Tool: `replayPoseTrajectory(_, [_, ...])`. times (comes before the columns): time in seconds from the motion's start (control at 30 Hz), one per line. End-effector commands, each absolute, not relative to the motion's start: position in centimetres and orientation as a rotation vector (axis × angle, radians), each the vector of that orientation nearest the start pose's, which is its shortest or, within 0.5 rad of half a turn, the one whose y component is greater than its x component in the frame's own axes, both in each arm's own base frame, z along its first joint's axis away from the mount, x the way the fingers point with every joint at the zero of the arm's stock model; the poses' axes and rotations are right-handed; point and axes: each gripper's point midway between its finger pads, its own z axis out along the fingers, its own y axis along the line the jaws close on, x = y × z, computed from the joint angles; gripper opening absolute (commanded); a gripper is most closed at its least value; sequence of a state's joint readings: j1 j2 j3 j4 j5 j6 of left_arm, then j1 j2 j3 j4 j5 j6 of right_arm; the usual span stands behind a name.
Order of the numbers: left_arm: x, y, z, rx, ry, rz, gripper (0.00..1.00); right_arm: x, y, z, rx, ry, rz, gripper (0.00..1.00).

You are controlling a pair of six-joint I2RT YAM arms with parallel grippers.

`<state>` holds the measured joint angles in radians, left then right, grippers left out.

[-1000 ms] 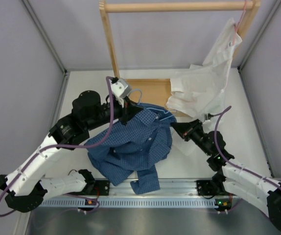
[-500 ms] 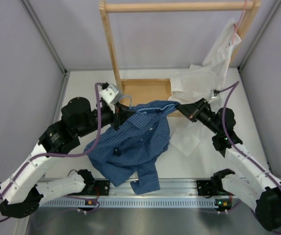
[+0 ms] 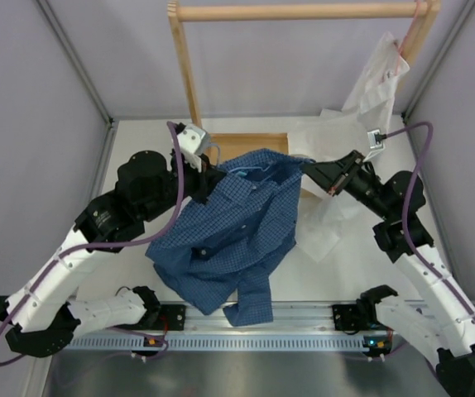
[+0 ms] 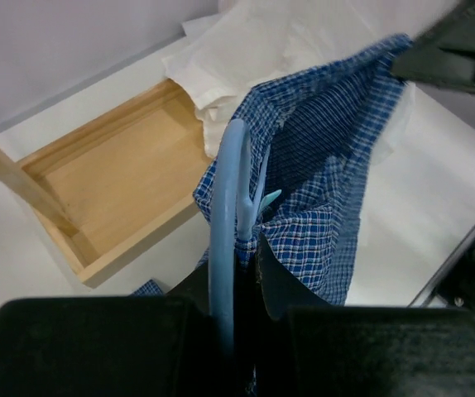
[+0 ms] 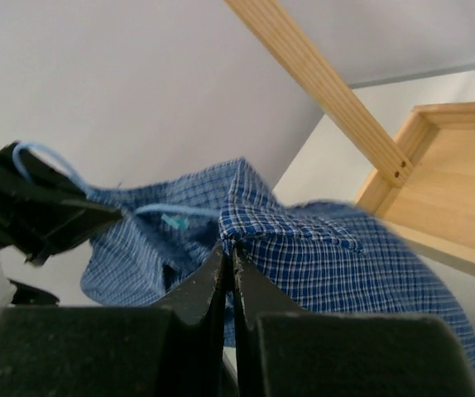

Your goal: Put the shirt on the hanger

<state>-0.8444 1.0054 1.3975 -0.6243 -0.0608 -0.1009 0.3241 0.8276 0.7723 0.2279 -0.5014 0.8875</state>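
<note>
From above, both arms bend inward over the middle of the bench (image 3: 320, 285), the shirt (image 3: 229, 236) strung between them, its tail drooping toward the near edge. Left wrist: the left gripper (image 4: 250, 248) pinches the hanger (image 4: 224, 207), whose wire enters the collar. Right wrist: the right gripper (image 5: 229, 252) clamps a checked fold.

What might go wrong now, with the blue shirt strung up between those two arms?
1. The right hand pinches only a small fold of the shirt, and most of the cloth hangs below, so it might slip out.
2. The left hand grips the thin hanger, which could twist.
3. The white shirt lies right by the right arm and might get dragged.
</note>
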Motion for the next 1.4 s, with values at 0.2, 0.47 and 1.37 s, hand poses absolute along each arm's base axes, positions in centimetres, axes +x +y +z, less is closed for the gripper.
replayPoseTrajectory(0.2, [23.8,-22.9,53.6,0.326,1.440,-0.711,0.00,15.7,24.4,43.0,-0.295,1.401,1.509,0.00])
replayPoseTrajectory(0.47, [20.9,-29.8,50.0,0.726,1.332,-1.005,0.00,18.8,27.9,33.6,-0.234,1.618,1.418,0.00])
replayPoseTrajectory(1.37, [10.5,-33.7,39.0,1.401,1.215,-1.438,0.00,9.8,21.2,39.6,-0.869,1.410,1.077,0.74])
